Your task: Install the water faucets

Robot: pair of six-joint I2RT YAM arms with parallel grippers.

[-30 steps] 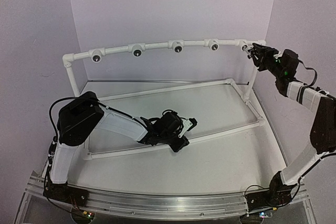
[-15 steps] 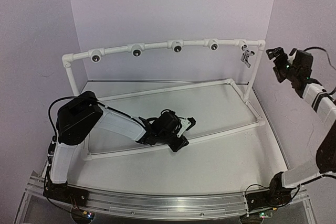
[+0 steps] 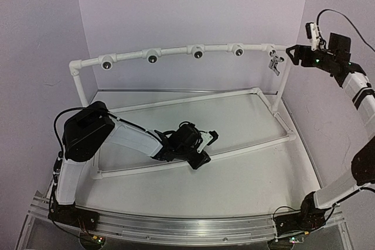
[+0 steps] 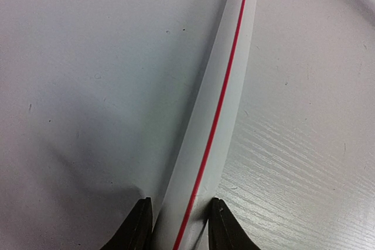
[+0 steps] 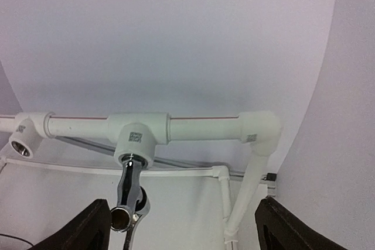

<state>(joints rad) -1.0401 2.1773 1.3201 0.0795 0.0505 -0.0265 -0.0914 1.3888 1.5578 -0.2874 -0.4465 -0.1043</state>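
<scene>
One silver faucet (image 3: 274,64) hangs from the rightmost fitting of the white pipe frame (image 3: 176,51). In the right wrist view the faucet (image 5: 130,194) is screwed up into that fitting (image 5: 136,144). My right gripper (image 3: 293,54) is open and empty, just right of the faucet and apart from it. In its own view the right gripper (image 5: 187,226) has jaws spread wide. My left gripper (image 3: 204,150) is shut on the frame's lower diagonal pipe (image 3: 246,147). In the left wrist view the left gripper (image 4: 179,206) clamps the red-striped pipe (image 4: 217,115) between its fingers (image 4: 140,226).
Several open white fittings (image 3: 153,58) with dark holes sit along the top rail. The frame's corner post (image 3: 282,86) stands beside the right gripper. The purple right wall (image 3: 340,4) is close behind the right arm. The frame's base pipes (image 3: 176,101) lie on the white table.
My right gripper let go of the faucet and drew back to the right and up. The faucet stays hanging in the rightmost fitting. The left arm has not moved.
</scene>
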